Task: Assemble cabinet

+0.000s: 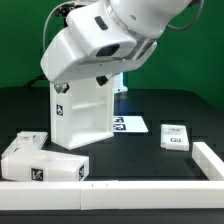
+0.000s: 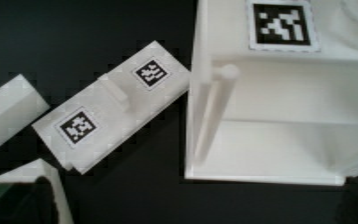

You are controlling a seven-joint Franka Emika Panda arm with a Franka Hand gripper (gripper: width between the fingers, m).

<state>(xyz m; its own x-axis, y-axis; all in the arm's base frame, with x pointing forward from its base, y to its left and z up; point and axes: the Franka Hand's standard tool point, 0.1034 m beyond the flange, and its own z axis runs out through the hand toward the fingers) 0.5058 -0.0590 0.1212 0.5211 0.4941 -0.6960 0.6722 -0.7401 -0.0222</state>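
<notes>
The cabinet body (image 1: 80, 112) is a tall white box standing upright at mid-table, with a tag on its left face. In the wrist view it (image 2: 282, 110) fills the right side, showing a tag on top, a thin post and an open inner compartment. Two white cabinet panels (image 1: 42, 160) with tags lie at the front left. A small white tagged block (image 1: 176, 137) lies on the exterior view's right. My gripper (image 2: 194, 208) hovers above the cabinet's near edge, with both dark fingertips (image 2: 19, 198) showing at the lower frame corners and nothing between the jaws. The arm partly hides it in the exterior view.
The marker board (image 1: 128, 124) lies flat behind and beside the cabinet body. A white rail (image 1: 150, 190) runs along the table's front and up the right side. The large white arm (image 1: 100, 45) hangs over the cabinet.
</notes>
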